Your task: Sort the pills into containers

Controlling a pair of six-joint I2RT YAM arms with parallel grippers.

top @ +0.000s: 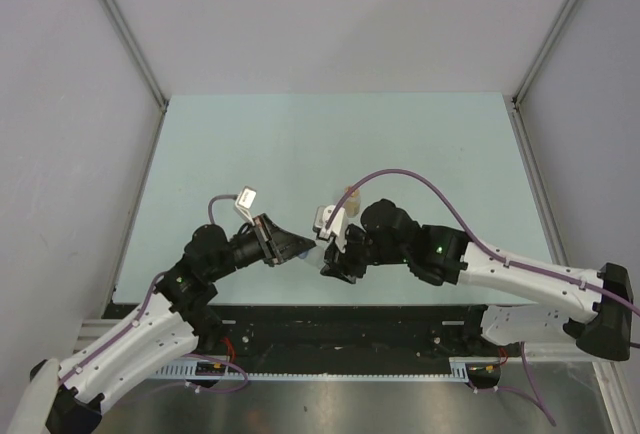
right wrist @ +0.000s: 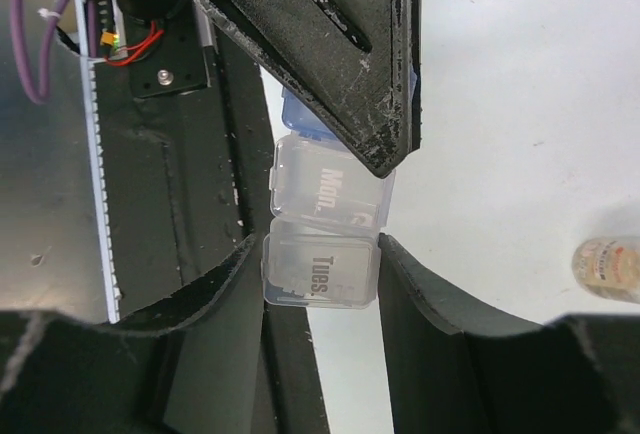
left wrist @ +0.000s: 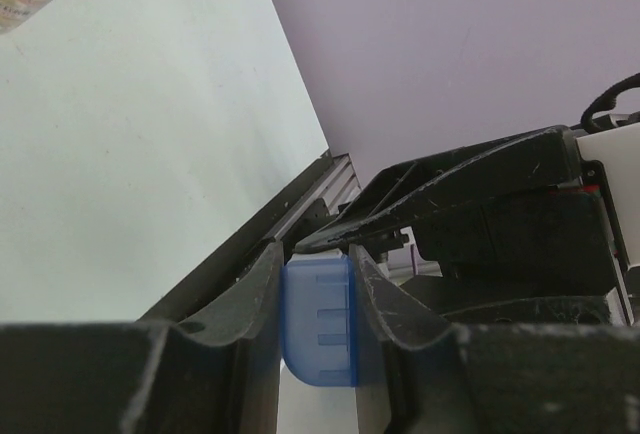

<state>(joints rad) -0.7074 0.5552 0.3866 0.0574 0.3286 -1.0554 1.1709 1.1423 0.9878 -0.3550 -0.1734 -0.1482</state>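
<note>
Holding a clear pill organiser (right wrist: 345, 216) between two grippers, well above the near edge of a pale worktop (top: 300, 144). Clamping the strip's blue compartment (left wrist: 318, 324) tight in the left gripper (left wrist: 316, 259), pressed flat against both of its sides. Pinching the Tues. cell (right wrist: 318, 279) in the right gripper (right wrist: 320, 254), seemingly touching its walls on both sides. Leaving only the Mon. cell (right wrist: 322, 179) free between the two grips.

Judging progress: barely begun, by the look of it. No loose pills to be seen anywhere, and none to be made out inside the cells in view. Standing on the worktop near the right gripper, beyond it and not touching it, a small jar (right wrist: 608, 268) with an orange-tan look, too blurred to tell how full or whether capped. Left to do, most likely: getting a lid open, then moving pills across.

Comparing the views: from above, only two dark grippers nose to nose, hiding the organiser almost wholly, with the jar just past the right wrist. From the right wrist alone, the day lettering and the clear cells. From the left wrist alone, the blue compartment's ribbed face between the fingers, plus a corner of the jar well away from that gripper.
</note>
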